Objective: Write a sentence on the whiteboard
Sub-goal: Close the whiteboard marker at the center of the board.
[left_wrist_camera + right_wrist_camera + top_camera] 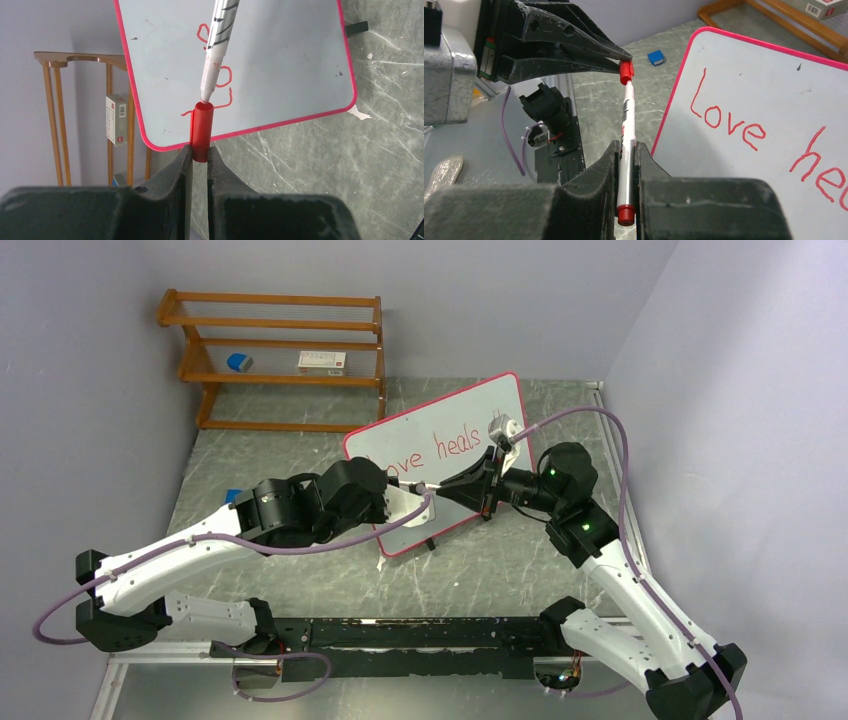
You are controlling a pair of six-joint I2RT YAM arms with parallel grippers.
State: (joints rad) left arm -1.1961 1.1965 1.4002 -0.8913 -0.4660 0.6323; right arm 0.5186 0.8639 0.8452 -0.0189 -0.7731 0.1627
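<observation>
The red cap [203, 131] is being clamped by the left gripper [200, 152], and the marker [627, 116] by the right gripper [625, 150]. The tip is being presented at the cap mouth, coaxial. The axis is lying left to right, just near of the mid-table whiteboard [475, 405], which is carrying the sentence [458, 445].

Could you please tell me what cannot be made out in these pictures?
Top view: the left arm hides the start of the sentence.
Right wrist view: the frame edge cuts the writing off inside the second word.
Left wrist view: the marker covers some letters.
Box on the rack: print too small to read anywhere.
</observation>
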